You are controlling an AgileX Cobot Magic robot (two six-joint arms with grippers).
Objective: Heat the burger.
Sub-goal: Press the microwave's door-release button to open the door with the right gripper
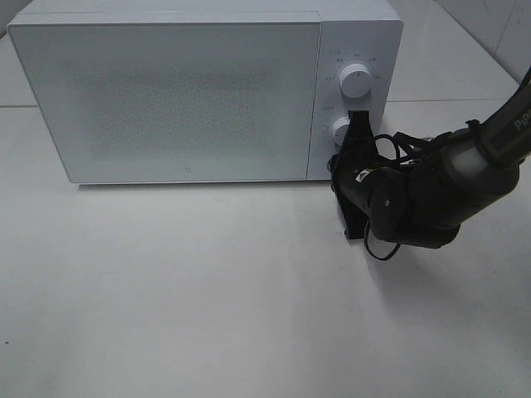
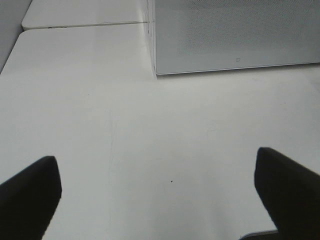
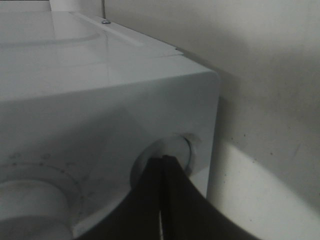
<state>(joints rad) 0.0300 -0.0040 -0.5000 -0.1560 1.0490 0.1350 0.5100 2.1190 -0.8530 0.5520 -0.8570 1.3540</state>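
The burger is out of view; the white microwave (image 1: 182,99) stands with its door closed. My right gripper (image 1: 358,121) is shut, its black fingertips pressed together against the lower knob (image 1: 339,129) of the control panel. The right wrist view shows the joined tips (image 3: 162,159) right at that knob (image 3: 175,147), with nothing clamped between them. My left gripper (image 2: 160,195) is open over bare white table, well short of the microwave's front corner (image 2: 156,70). Nothing lies between its fingers.
The upper knob (image 1: 358,80) sits above the lower one on the panel. The microwave stands at the back of the white table (image 1: 207,298), and a seam between table panels (image 2: 85,24) runs beside it.
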